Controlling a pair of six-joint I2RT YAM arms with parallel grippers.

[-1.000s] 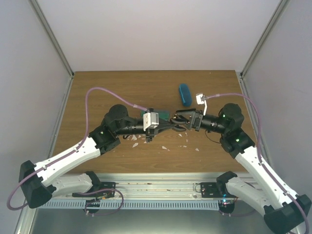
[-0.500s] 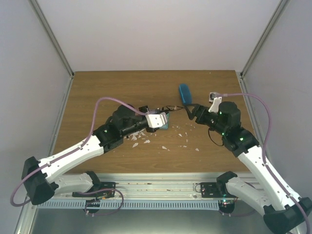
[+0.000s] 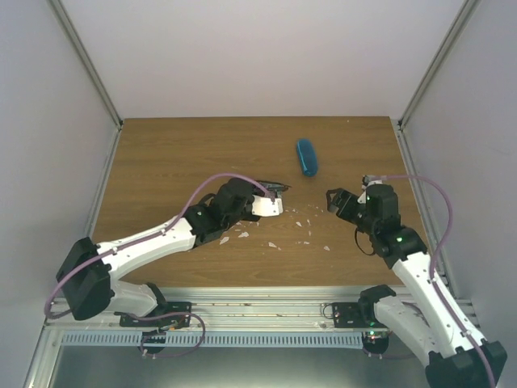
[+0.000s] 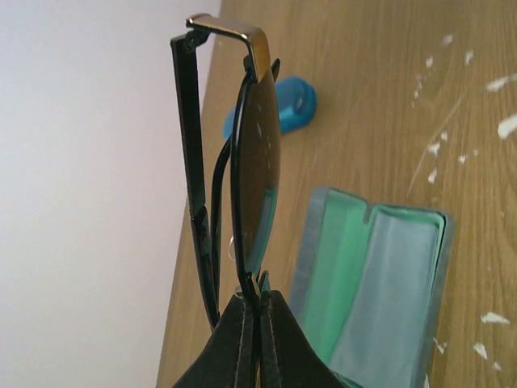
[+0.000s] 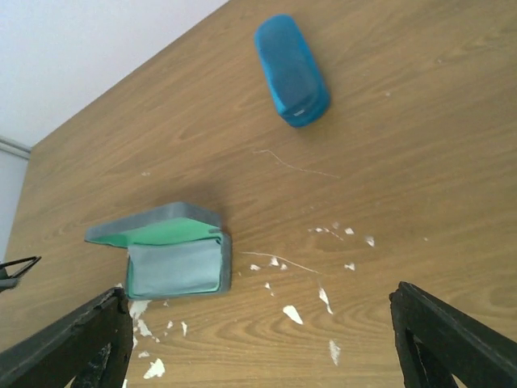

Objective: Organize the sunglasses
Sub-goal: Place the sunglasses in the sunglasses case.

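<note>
The left fingers (image 4: pixel 238 352) are pinched shut on the rim of the black sunglasses (image 4: pixel 257 162); the pair's arms appear folded behind the lens, and its long axis runs straight out from the fingertips. The open grey-blue case (image 4: pixel 380 283), green-lined, lies just beside and below the lens, its length looking roughly parallel; the left arm is plainly nearer, so the coming move likely turns on shifting sideways over that tray. The right fingers (image 5: pixel 81 347) are spread wide and empty, well to the right of the case. No reddish-brown pair shows in any view. The wooden surface (image 3: pixel 161 162) is flecked with white scraps; a shut blue oval case (image 3: pixel 305 156) lies far, right of centre; pale walls enclose three sides.
</note>
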